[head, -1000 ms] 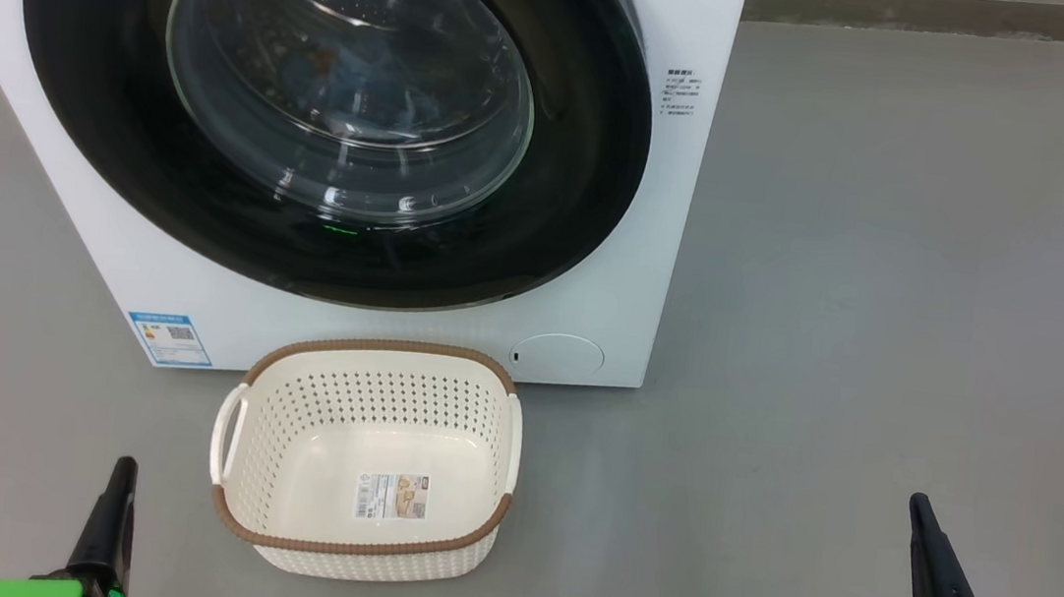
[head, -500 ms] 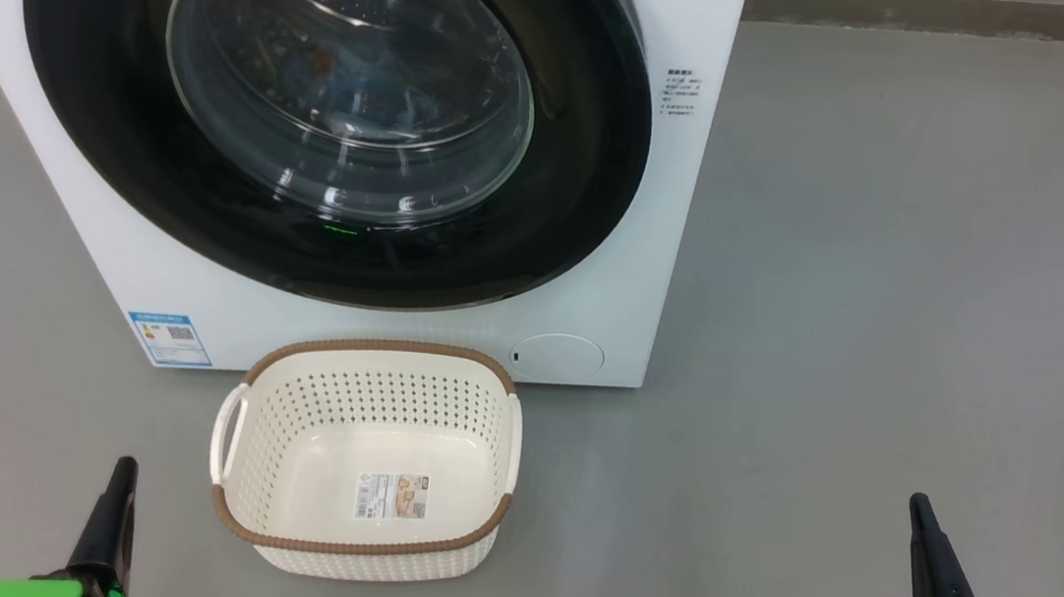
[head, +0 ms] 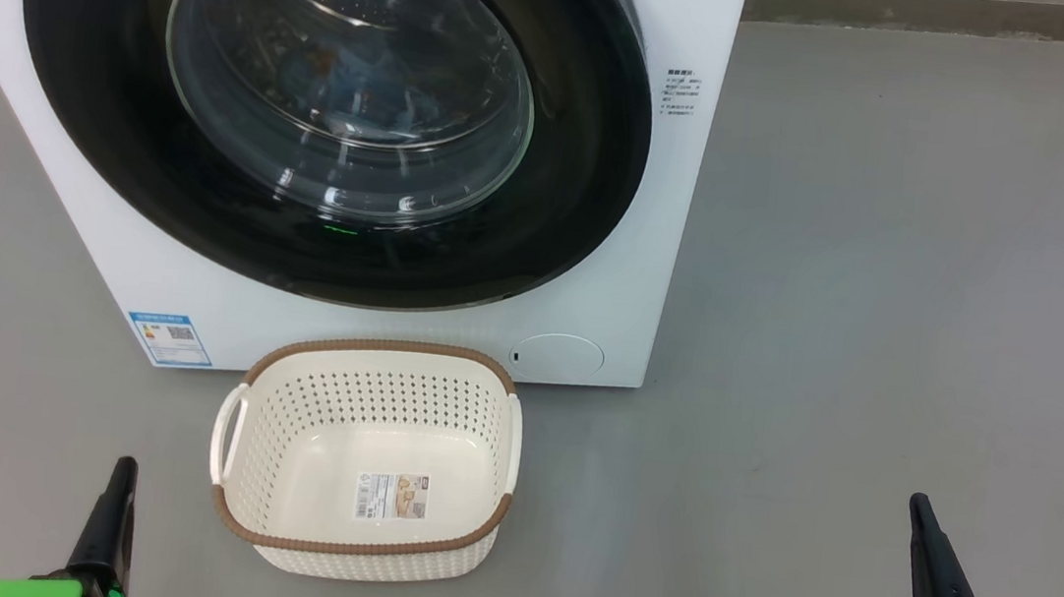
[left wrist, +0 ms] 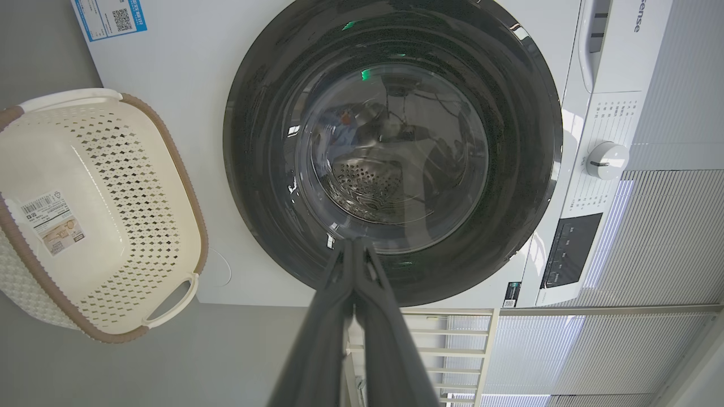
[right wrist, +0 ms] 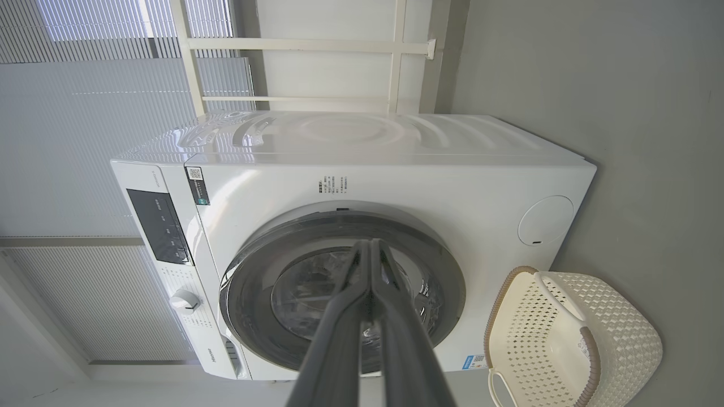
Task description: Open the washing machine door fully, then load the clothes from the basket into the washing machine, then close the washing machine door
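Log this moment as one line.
door: shut | basket: empty | clothes: inside washing machine | left gripper: shut, empty | right gripper: shut, empty

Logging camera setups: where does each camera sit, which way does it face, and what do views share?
Head view: on the head, facing forward and down at the closed washing machine door and empty basket; left gripper lower left, right gripper lower right.
Left wrist view: left wrist, rolled sideways, facing the door along its shut fingers.
Right wrist view: right wrist, rolled sideways, facing the washing machine obliquely along shut fingers.
Shared: all show door and basket.
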